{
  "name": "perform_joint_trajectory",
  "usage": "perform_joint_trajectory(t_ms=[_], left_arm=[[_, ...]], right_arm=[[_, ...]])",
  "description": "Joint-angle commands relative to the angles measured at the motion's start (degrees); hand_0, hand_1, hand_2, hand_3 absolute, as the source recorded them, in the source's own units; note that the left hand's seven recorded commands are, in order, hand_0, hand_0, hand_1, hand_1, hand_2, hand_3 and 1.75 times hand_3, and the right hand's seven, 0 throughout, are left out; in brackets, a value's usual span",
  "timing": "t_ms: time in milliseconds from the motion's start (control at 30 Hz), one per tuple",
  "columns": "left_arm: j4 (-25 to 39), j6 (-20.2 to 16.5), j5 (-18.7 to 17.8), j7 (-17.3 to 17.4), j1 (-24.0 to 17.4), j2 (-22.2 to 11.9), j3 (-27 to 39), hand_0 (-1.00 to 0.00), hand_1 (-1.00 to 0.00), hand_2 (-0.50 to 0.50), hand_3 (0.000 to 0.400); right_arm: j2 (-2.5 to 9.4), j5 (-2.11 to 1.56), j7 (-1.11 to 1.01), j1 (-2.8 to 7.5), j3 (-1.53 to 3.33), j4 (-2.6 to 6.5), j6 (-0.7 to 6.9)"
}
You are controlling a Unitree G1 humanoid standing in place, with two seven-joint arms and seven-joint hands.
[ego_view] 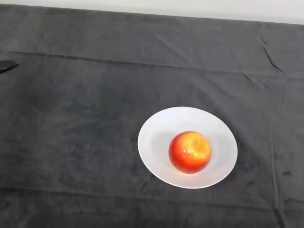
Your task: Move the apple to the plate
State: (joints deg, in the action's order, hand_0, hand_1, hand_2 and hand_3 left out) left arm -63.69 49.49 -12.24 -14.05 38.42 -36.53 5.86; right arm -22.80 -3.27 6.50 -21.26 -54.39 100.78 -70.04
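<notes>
Dark grey cloth (71,123) covers pretty much the whole counter, with a pale strip of wall (190,8) running along the very top edge. You can see a few creases in the cloth, one long fold going across the upper part and a couple of short wrinkles up near the right corner.

Only one camera, the head view, so that's all I've got. Right of centre and a bit low sits a white plate (156,128), round and shallow, flat on the cloth. Inside it is the apple (190,152), red-orange with a yellowish patch on top, sitting slightly right of and below the plate's middle. It's fully inside the rim, nothing leaning on it or touching it besides the plate.

Over at the far left edge, about a third of the way down, a small black tip (7,66) pokes into view. Could be part of the hand, but so little shows that I can't tell how it's set. It's well apart from the plate, nothing between them but cloth.
</notes>
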Motion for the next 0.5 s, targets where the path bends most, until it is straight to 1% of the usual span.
perform_joint_trajectory(t_ms=[33,500], left_arm=[[-1.21,1.66,-0.74,-0.81,-1.77,-2.92,1.2,0.0,0.0,0.0,0.0],[-4.62,1.43,0.75,-4.53,-0.95,-3.02,4.34,0.0,0.0,0.0,0.0]], right_arm=[[8.85,-0.89,0.46,6.23,-0.71,4.72,3.3],[8.83,-0.8,0.47,6.23,-0.78,4.76,3.27]])
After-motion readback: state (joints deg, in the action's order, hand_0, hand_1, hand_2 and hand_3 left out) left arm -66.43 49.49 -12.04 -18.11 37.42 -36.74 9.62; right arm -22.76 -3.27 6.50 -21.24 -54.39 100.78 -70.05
